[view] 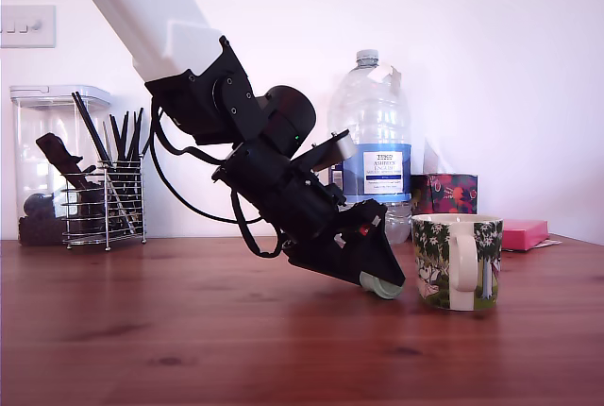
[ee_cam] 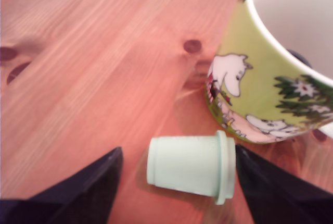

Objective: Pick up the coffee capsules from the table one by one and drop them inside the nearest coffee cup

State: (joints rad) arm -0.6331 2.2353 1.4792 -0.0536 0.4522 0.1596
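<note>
A pale mint green coffee capsule (ee_cam: 190, 168) lies on its side on the reddish-brown table (ee_cam: 93, 52), rim towards one black finger. My gripper (ee_cam: 178, 150) is open around it, with a small gap at the capsule's narrow end and the other finger close to the rim. In the exterior view the gripper (view: 382, 283) is tilted down to the table (view: 189, 330) with the mint capsule (view: 381, 286) at its tips. The coffee cup (view: 458, 260) stands just to the exterior view's right of them. A dark shape shows just inside the cup's (ee_cam: 250, 94) rim; I cannot tell what it is.
A large clear water bottle (view: 370, 132) stands behind the arm. A wire holder of dark utensils (view: 104, 198) and a clear container (view: 42, 160) sit at the back on the exterior view's left. A floral box (view: 448, 194) and a pink item (view: 525, 233) lie behind the cup.
</note>
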